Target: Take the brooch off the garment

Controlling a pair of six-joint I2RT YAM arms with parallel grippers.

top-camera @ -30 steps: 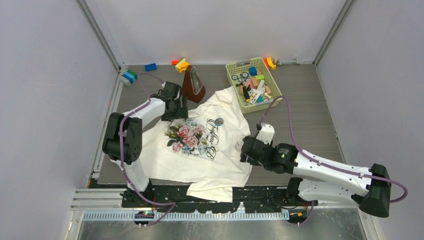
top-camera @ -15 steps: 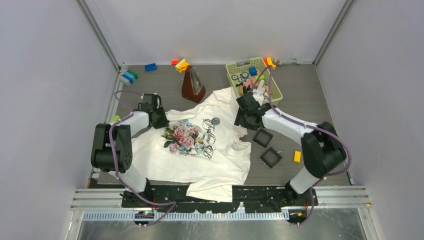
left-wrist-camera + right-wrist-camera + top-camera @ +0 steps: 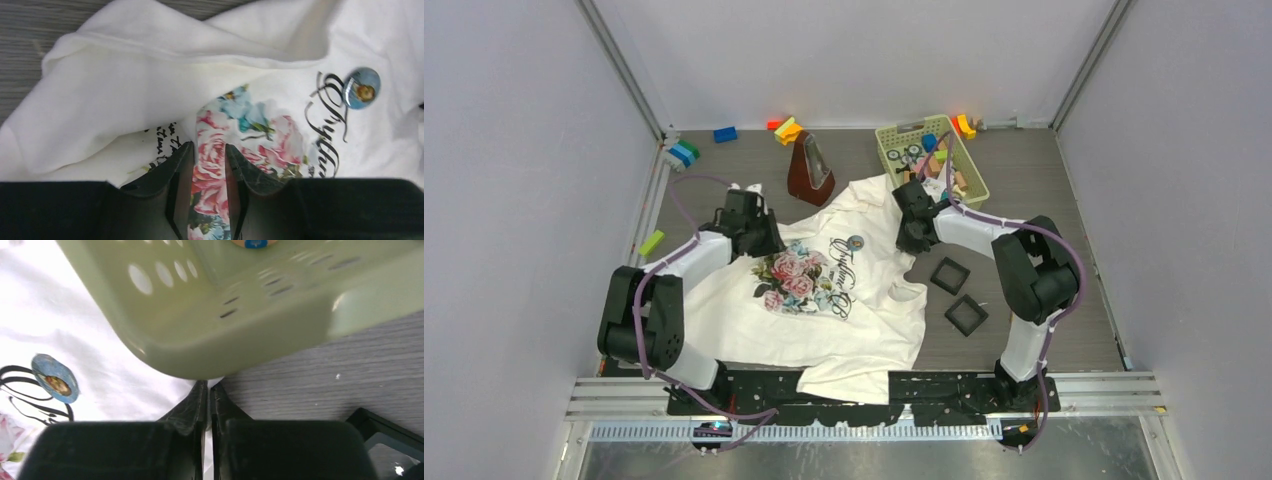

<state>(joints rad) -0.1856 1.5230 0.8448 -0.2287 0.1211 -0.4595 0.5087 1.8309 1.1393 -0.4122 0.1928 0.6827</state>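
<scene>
Garment (image 3: 824, 320) lies spread on table, hem toward L; black trays (image 3: 966, 314) just R of it. L gripper (image 3: 209, 162) sits over rose print, fingers narrowly apart w/ print showing between. R gripper (image 3: 207, 390) at shirt's R edge, fingers all but together; can't tell if cloth is pinched. Brooch (image 3: 855, 241) pinned betw. them, by script lettering. Green basket (image 3: 225, 330) beyond, at shirt's far edge.

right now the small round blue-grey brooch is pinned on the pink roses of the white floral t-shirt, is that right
No. The small round blue-grey brooch is on the white floral T-shirt, but at the top end of its black script lettering, apart from the pink roses. The left wrist view shows this.
</scene>
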